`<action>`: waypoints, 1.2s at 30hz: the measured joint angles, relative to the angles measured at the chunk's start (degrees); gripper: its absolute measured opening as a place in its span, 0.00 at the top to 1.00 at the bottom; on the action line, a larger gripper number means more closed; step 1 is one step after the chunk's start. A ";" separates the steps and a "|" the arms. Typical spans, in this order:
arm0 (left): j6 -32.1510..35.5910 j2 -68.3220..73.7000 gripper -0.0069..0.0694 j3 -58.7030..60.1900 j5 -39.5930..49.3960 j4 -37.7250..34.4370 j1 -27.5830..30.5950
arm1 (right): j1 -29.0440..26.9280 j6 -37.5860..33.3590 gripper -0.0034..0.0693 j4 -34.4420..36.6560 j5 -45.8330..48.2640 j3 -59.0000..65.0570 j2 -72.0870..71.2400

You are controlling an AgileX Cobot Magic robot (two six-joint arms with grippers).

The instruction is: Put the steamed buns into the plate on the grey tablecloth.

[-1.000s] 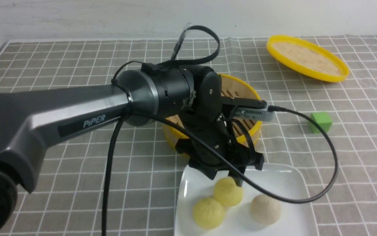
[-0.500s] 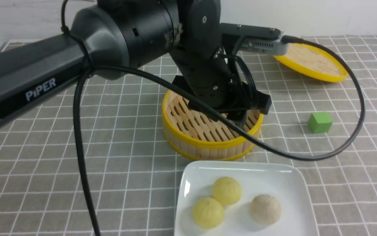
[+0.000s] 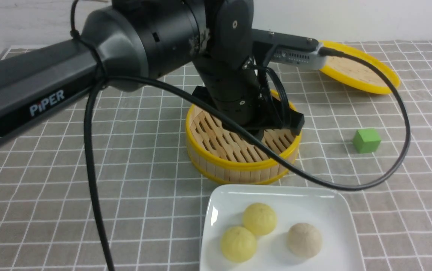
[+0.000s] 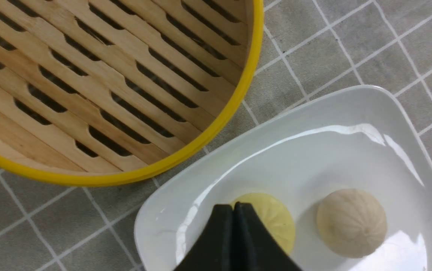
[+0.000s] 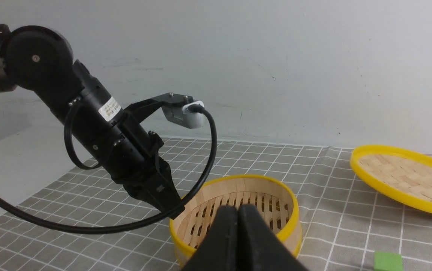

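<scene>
In the front view, the three steamed buns (image 3: pixel 259 219) lie in the plate (image 3: pixel 325 203), at six o'clock from the left end effector (image 4: pixel 234 206), which is pinched closed and empty over the steamer (image 3: pixel 216 160). The right end effector (image 5: pixel 238 211) is likewise closed and empty.

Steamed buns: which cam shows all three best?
Front view: the three steamed buns lie unobstructed in the plate. Left wrist view shows the beige bun whole, one yellow bun half behind the left gripper; the third does not show. Right wrist view shows none.
</scene>
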 joint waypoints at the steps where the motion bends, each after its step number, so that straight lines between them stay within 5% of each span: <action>1: -0.11 0.00 0.91 0.00 0.00 0.49 0.00 | 0.00 0.00 0.95 0.00 0.00 0.05 0.00; 15: -6.46 -10.38 0.91 -0.05 0.74 13.01 0.00 | -1.20 0.00 0.93 -0.02 -3.15 5.49 -0.37; 27: -7.51 -27.83 0.91 -0.11 10.37 27.69 0.00 | -26.36 0.00 0.91 -2.63 -7.51 29.75 -9.35; 36: -7.51 -44.42 0.91 -0.58 12.20 34.72 0.00 | -29.69 0.05 0.90 -5.17 -7.42 34.45 -9.35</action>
